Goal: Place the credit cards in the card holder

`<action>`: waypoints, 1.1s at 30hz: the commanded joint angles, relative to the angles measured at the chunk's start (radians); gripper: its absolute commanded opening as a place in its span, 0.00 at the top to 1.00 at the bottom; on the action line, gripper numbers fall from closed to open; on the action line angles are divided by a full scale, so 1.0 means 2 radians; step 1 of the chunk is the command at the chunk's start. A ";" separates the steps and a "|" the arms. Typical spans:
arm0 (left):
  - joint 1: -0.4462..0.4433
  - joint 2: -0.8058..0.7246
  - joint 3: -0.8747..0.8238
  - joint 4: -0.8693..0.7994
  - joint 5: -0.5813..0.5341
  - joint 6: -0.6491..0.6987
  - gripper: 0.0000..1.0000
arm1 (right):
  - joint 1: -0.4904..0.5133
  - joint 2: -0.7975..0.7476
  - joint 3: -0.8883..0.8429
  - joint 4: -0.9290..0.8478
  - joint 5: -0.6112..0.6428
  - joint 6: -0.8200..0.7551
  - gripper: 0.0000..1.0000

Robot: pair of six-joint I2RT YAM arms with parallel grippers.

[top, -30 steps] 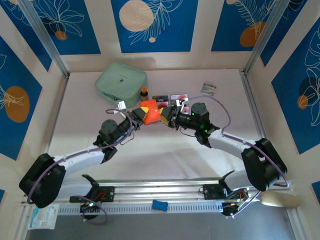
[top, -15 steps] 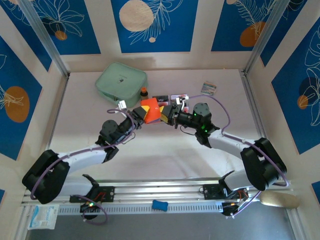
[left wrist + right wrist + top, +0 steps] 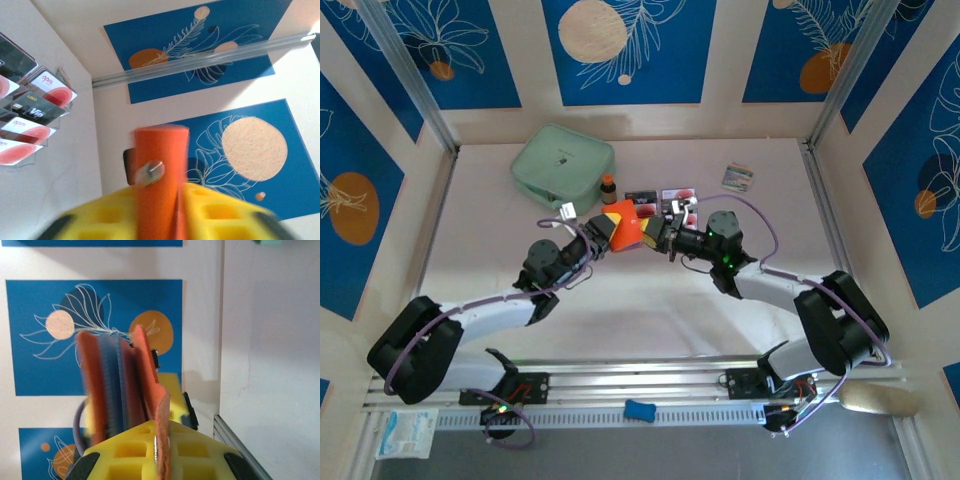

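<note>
While both arms reach toward the middle of the table [image 3: 480,250], we see the card holder [image 3: 623,224] caught between their tips.

From the right wrist, we find the right gripper [image 3: 160,445] pressed together on a thin orange edge of the card holder [image 3: 120,385], whose blue inside fans open above the yellow pads [image 3: 135,450]. From the left wrist, the holder's snap flap [image 3: 161,170] stands between the pads of the left gripper [image 3: 157,212], but we cannot tell whether they pinch it. The credit cards [image 3: 665,197] sit just beyond the holder, in a clear rack [image 3: 30,125]. A mint-green pouch [image 3: 563,160] lies toward the far left.
</note>
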 commanded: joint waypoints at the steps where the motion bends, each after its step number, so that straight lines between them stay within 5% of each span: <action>1: -0.009 -0.013 -0.008 -0.017 0.007 0.020 0.37 | 0.003 -0.006 -0.022 -0.007 -0.018 -0.023 1.00; 4: -0.008 -0.038 -0.020 -0.061 -0.005 0.039 0.01 | -0.006 -0.008 -0.041 -0.010 -0.015 -0.030 1.00; 11: -0.004 -0.113 -0.010 -0.235 -0.019 0.124 0.00 | -0.019 -0.007 -0.066 -0.017 -0.020 -0.050 1.00; 14: -0.004 -0.142 0.034 -0.392 -0.037 0.179 0.00 | -0.017 -0.007 -0.073 -0.030 -0.017 -0.065 1.00; 20: -0.005 -0.080 0.192 -0.642 -0.051 0.311 0.00 | -0.015 -0.015 -0.086 -0.060 -0.003 -0.089 1.00; 33: -0.047 0.051 0.292 -0.728 -0.093 0.388 0.00 | -0.012 -0.001 -0.098 -0.063 0.008 -0.091 1.00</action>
